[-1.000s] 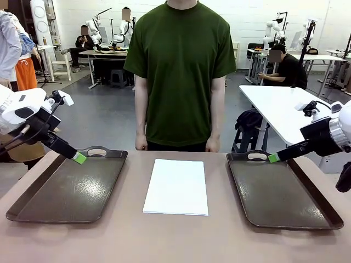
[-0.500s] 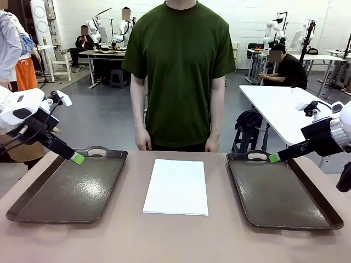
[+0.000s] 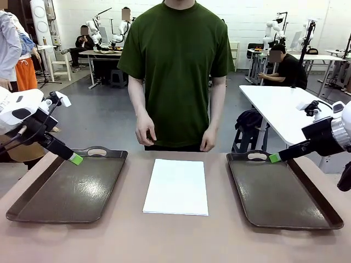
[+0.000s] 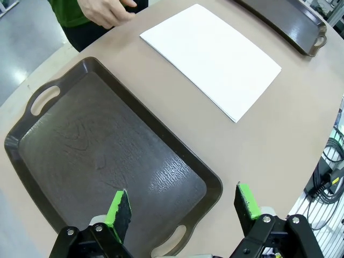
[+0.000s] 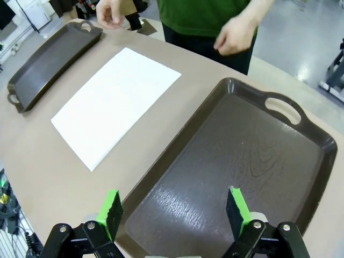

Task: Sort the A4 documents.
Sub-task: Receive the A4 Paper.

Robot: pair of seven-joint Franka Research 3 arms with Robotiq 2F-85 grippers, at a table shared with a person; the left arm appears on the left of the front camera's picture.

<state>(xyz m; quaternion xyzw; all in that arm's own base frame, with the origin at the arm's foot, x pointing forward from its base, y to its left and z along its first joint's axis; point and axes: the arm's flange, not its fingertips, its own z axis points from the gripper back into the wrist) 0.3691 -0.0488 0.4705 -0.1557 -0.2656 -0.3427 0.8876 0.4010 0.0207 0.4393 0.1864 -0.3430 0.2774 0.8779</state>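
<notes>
Paper sheets lie flat mid-table, between the left tray and right tray, touching neither, long side running near to far. Probably very light, thin and floppy: it should slide easily on the smooth top, crease if pinched hard, and droop once lifted. There's no raised edge to bite, so a corner or the near short edge looks the best hold, likely after pressing to bow a sheet up. Peeling off one sheet rather than several will be fiddly. Left gripper hangs over the left tray with its green pads spread wide, nothing between them. Right gripper is the same over the right tray. The person's hands hang at the far edge, off the paper. Sheet count can't be told and the faces look blank; undersides are hidden, and both arms are cut off at the frame sides.
</notes>
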